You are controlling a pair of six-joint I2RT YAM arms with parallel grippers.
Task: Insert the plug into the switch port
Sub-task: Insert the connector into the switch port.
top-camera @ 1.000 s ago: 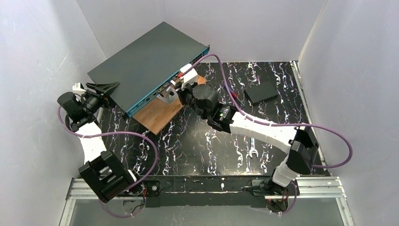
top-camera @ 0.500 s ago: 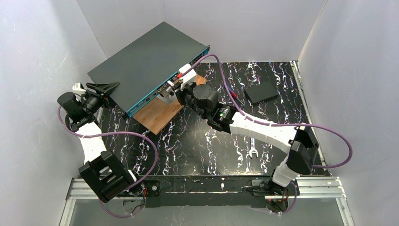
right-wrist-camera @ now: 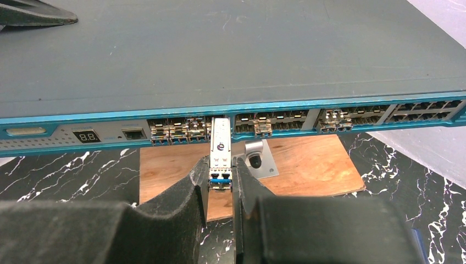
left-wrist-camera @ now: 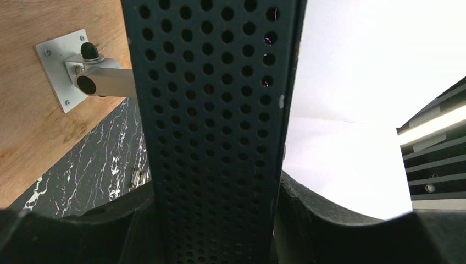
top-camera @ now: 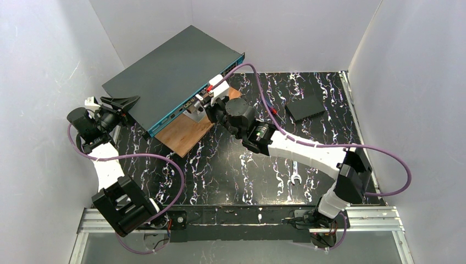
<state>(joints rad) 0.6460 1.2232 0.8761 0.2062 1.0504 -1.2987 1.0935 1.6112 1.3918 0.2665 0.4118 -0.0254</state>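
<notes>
while white walls (top-camera: 49,55) enclosed the marbled worktop (top-camera: 236,165), left pincer (left-wrist-camera: 217,217) clamped the switch (top-camera: 170,66), right pincer (right-wrist-camera: 221,175) the plug (right-wrist-camera: 220,138).

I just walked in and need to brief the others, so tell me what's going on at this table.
The right hand pinches a small silver plug and has its front end at a port in the teal face of the switch, apparently partly in. The left hand clamps the switch's perforated side edge, bracing it. The switch sits propped over a wooden board.
</notes>
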